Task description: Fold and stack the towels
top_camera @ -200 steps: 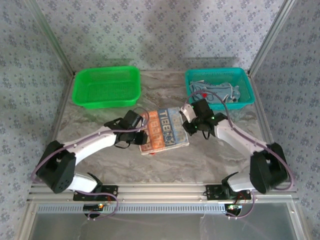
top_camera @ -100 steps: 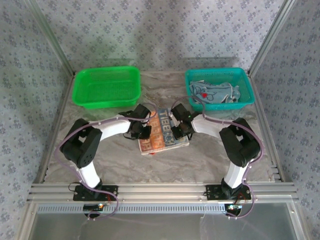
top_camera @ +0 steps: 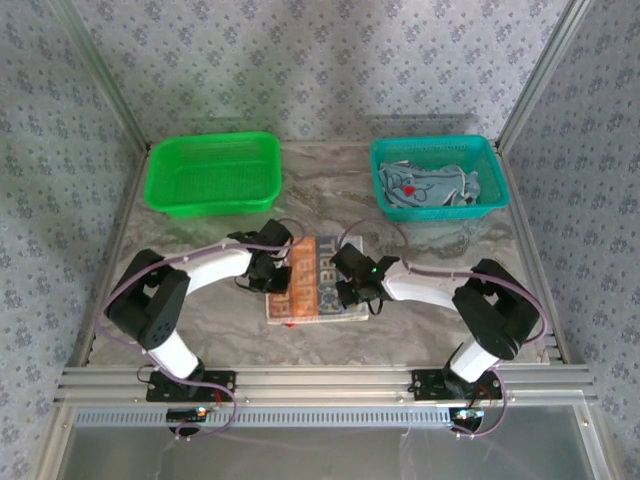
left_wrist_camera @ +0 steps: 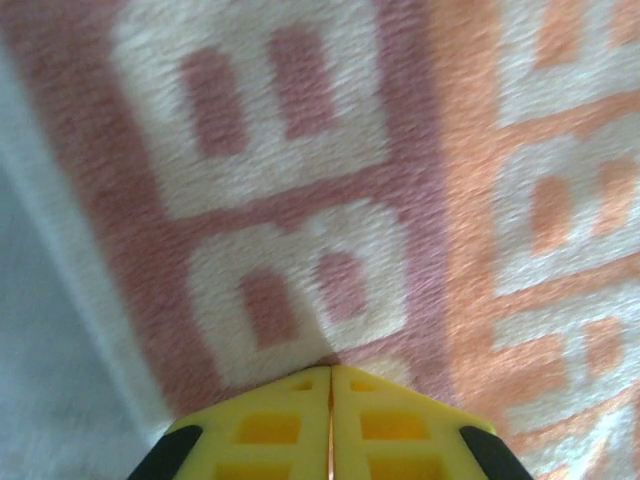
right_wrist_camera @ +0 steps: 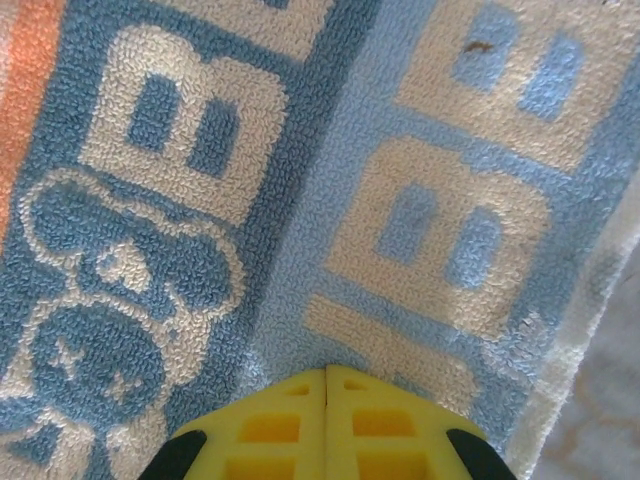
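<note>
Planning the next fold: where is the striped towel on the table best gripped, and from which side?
Probably its white right hem, pinched from above at the right side: the striped towel lies flat on the table, so only a thin edge is graspable.

Top cam: fixed above and behind the arm bases, tilted down and forward, wide on the whole grey marble-pattern tabletop [top_camera: 330, 190]. Left wrist cam: looks past the left gripper [left_wrist_camera: 330, 390], almost touching the orange end of the striped block-letter terry towel [left_wrist_camera: 300, 200]. Right wrist cam: looks past the right gripper [right_wrist_camera: 325, 390], equally close, on the blue end. All three share that towel. The wrist views probably don't overlap each other.
</note>
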Robot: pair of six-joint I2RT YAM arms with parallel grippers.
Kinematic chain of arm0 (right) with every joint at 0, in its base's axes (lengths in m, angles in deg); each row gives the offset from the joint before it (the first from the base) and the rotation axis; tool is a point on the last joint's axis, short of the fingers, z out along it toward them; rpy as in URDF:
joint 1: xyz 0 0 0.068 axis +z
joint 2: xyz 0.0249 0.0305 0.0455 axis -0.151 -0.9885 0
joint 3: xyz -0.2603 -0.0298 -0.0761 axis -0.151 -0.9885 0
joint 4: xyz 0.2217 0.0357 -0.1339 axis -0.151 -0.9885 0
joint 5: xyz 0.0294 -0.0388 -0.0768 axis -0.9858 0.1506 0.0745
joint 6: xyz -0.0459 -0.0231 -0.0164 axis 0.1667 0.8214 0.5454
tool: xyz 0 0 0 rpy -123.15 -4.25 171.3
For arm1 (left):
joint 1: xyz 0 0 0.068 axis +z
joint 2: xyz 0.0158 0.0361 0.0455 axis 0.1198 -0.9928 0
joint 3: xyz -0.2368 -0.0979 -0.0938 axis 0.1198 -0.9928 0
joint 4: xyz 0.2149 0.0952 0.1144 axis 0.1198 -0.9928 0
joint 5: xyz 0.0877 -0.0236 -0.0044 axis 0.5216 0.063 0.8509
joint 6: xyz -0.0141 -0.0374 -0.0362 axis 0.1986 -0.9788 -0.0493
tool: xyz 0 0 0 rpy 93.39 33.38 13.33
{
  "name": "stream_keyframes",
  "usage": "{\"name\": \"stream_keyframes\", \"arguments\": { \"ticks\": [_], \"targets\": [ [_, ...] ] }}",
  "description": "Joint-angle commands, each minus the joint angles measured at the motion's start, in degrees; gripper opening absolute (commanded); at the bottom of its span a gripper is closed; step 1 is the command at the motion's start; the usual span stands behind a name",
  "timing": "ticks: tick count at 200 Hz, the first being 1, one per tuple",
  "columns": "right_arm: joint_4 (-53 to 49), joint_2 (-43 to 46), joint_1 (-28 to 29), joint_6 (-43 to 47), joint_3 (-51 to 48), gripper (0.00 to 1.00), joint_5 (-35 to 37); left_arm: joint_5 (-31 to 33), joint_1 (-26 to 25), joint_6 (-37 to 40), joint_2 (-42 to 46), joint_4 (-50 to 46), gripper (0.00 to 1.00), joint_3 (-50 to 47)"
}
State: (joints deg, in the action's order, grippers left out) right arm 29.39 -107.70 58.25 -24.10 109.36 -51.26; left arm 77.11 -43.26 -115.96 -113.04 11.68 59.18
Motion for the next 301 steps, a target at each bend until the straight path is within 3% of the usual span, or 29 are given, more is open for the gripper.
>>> {"name": "stream_keyframes", "arguments": {
  "ticks": [1,23,57,92,125,227,301],
  "targets": [
    [-5.4,1.8,0.8,-4.8,-0.2,0.00,0.5,-0.9,-0.3,-1.0,4.1,-5.3,0.13,-0.5],
    [-8.2,4.2,0.0,-3.8,3.4,0.00,-0.4,-0.8,0.7,-0.5,5.4,-7.0,0.14,2.4],
    [-7.4,3.8,-6.9,-1.9,8.7,0.01,-2.7,-3.1,5.9,-1.0,3.1,-3.5,0.11,7.9],
    [-4.6,-1.5,-15.8,-2.9,13.5,0.03,-6.8,-4.3,9.8,-4.5,-1.8,2.1,0.04,12.0],
    [-2.7,-8.4,-19.6,-0.5,17.9,0.01,-8.0,-4.0,11.2,-4.8,-6.6,5.1,0.00,14.5],
    [-0.3,-19.0,-20.2,2.3,22.7,0.01,-2.0,2.6,11.7,-3.7,-14.6,5.9,0.00,15.3],
    [-0.7,-17.3,-15.3,1.6,18.1,0.01,-2.0,7.5,11.7,-2.5,-10.4,3.0,0.00,7.6]
  ]
}}
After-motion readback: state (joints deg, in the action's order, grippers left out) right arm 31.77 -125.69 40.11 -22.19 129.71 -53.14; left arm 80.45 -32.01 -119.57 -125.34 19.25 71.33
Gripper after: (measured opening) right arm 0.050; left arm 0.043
